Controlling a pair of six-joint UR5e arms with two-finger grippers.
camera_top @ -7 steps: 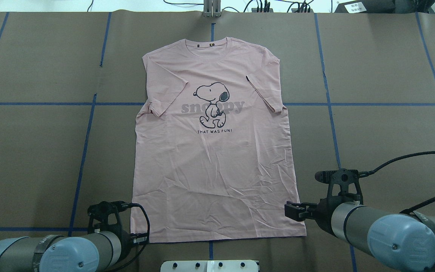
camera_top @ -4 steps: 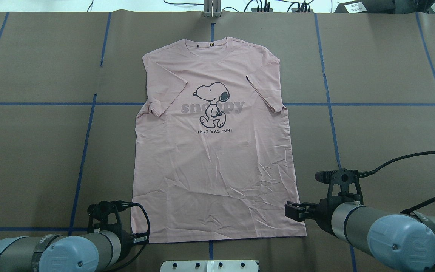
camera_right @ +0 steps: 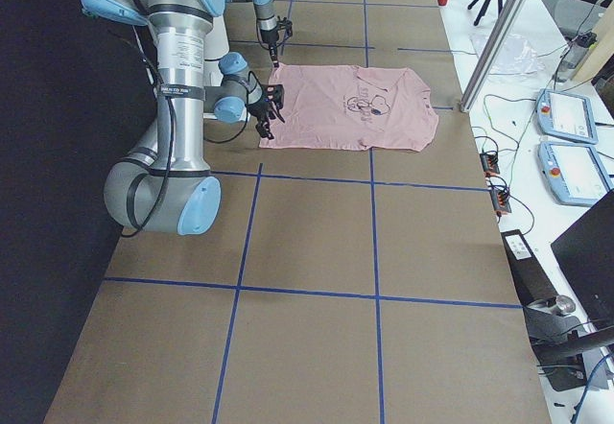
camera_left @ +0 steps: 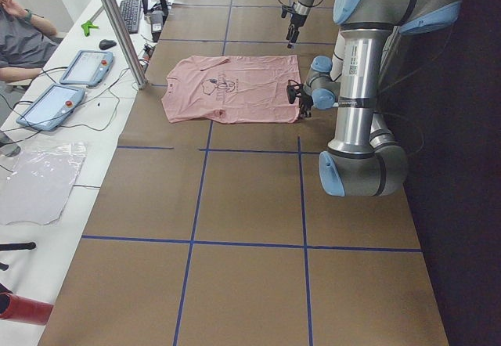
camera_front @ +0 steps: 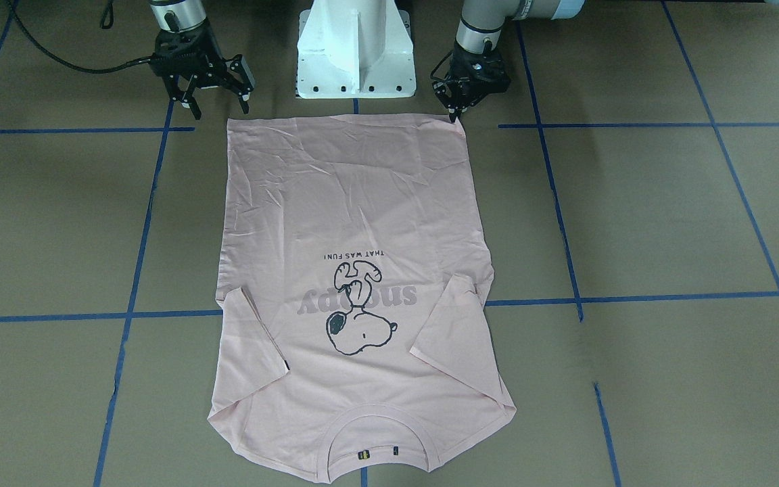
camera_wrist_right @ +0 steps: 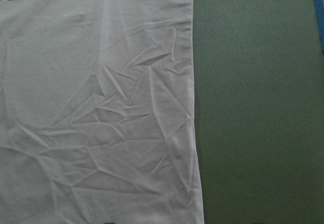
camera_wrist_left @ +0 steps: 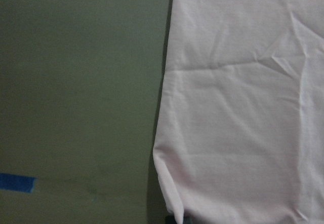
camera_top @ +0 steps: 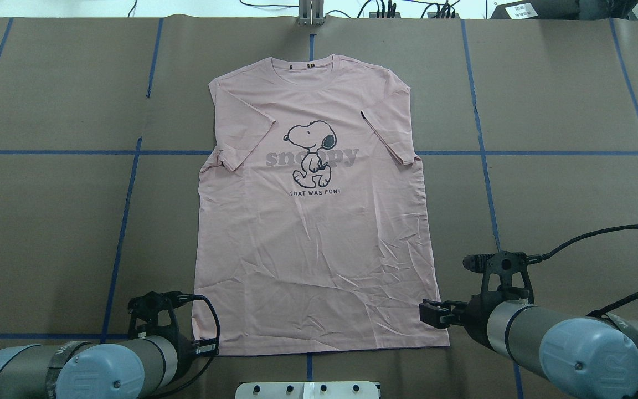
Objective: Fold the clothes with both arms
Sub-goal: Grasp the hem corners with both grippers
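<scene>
The pale pink T-shirt [camera_top: 313, 249] lies flat and face up on the brown table, collar away from me, both sleeves folded inward. It also shows in the front view [camera_front: 349, 196]. My left gripper [camera_top: 211, 349] is low at the hem's left corner, and in the front view [camera_front: 456, 115] its fingers are together on that corner. The left wrist view shows the corner [camera_wrist_left: 172, 203] curling toward the bottom edge. My right gripper [camera_top: 424, 311] is open beside the hem's right corner, spread wide in the front view [camera_front: 216, 105], apart from the cloth. The right wrist view shows the shirt's right edge [camera_wrist_right: 192, 107].
The white pedestal base [camera_front: 356, 47] stands just behind the hem. Blue tape lines [camera_top: 125, 221] cross the brown table. A metal post [camera_top: 310, 14] stands at the far edge. Tablets [camera_left: 82, 68] and cables lie on the operators' white bench.
Only my right arm has shifted very slightly toward the near edge. The shirt lies as before.
</scene>
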